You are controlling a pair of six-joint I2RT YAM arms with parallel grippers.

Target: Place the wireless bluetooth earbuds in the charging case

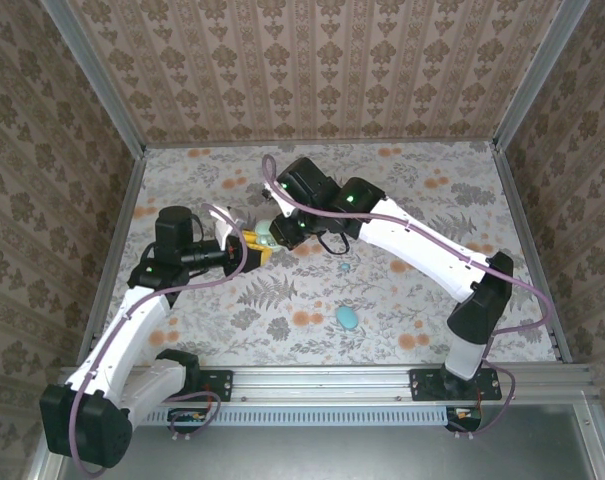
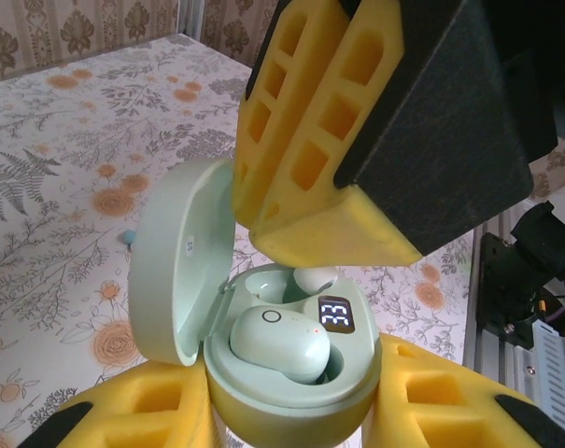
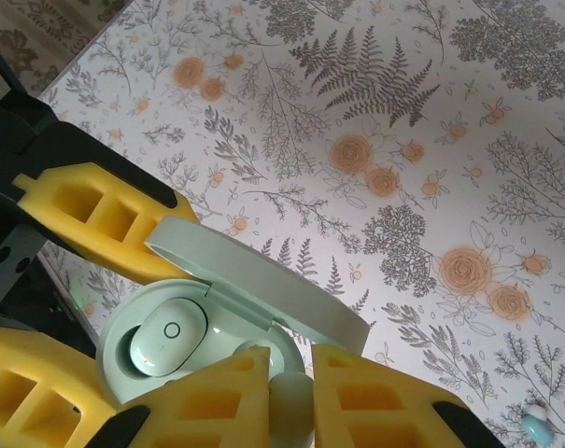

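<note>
Your left gripper [image 2: 291, 415] is clamped tight on the charging case [image 2: 291, 387], yellow fingers pressed to both its sides at the bottom of the left wrist view. The lid [image 2: 170, 271] stands swung open to the left of the frame. One seated earbud [image 2: 280, 341], pale mint, lies in the nearer well, just below the lit display [image 2: 333, 315].

Your right gripper [image 3: 289, 373] sits low centre in its own wrist view, jaws drawn almost together on the second earbud [image 3: 291, 403], a pale green nub pinched between the yellow fingers right at the case's rim. Whether it has bottomed out in the far well, I cannot tell.

From the top view, both grippers meet just left of centre, above the flowered table [image 1: 422, 200]. A blue oval [image 1: 348, 318] rests on the table lower down, well apart from the case, and a small teal bit [image 1: 344, 268] lies between it and the grippers.
</note>
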